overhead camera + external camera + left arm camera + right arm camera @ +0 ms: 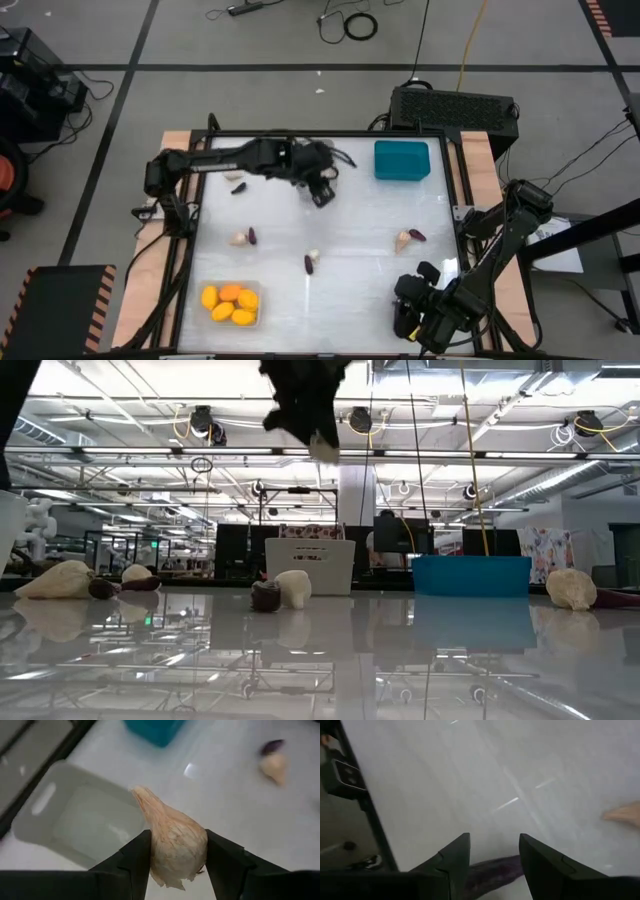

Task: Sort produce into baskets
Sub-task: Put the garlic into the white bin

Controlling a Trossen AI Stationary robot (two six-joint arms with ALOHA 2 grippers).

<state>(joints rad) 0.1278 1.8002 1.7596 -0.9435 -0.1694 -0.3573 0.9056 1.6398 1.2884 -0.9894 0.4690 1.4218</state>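
Garlic [176, 851] is filling the left wrist view, clamped between the left pincer [177, 865] fingers, lifted above the table [350, 280]. Just beside that pincer, a pale grey basket [75, 820] is sitting empty; the teal basket [401, 160] is standing farther off. A clear basket [232, 304], well away, is holding five yellow-orange fruits [230, 302]. Four more garlic bulbs and about four small purple pieces are lying scattered on the table. The right pincer [492, 862] is hovering, low at the table's near right corner, with a long eggplant [495, 872] gripped between its fingers.
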